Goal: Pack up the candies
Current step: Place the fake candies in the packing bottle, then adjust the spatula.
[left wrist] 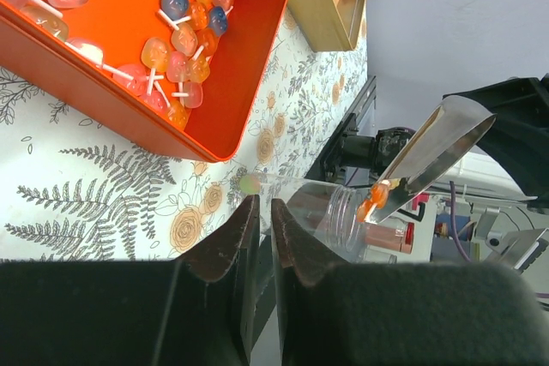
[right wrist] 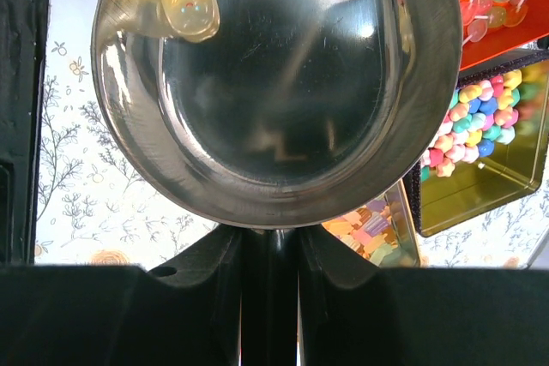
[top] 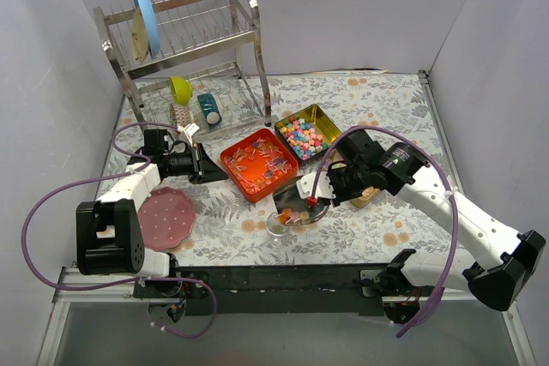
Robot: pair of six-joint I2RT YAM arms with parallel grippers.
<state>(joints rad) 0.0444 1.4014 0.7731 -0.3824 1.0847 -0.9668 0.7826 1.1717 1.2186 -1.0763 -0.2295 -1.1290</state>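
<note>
With the right gripper (right wrist: 270, 242) clamped on the metal scoop (right wrist: 283, 83) and the left gripper (left wrist: 264, 212) nearly closed on nothing, the lollipop candies (right wrist: 189, 6) at the scoop's lip may slide past the mouth of the unheld clear jar (left wrist: 330, 216).

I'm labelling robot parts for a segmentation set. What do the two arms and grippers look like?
The left arm and right arm have white links, black joints and black bases. A purple cable loops along each. The left gripper and right gripper are black, with two blunt fingers.
</note>
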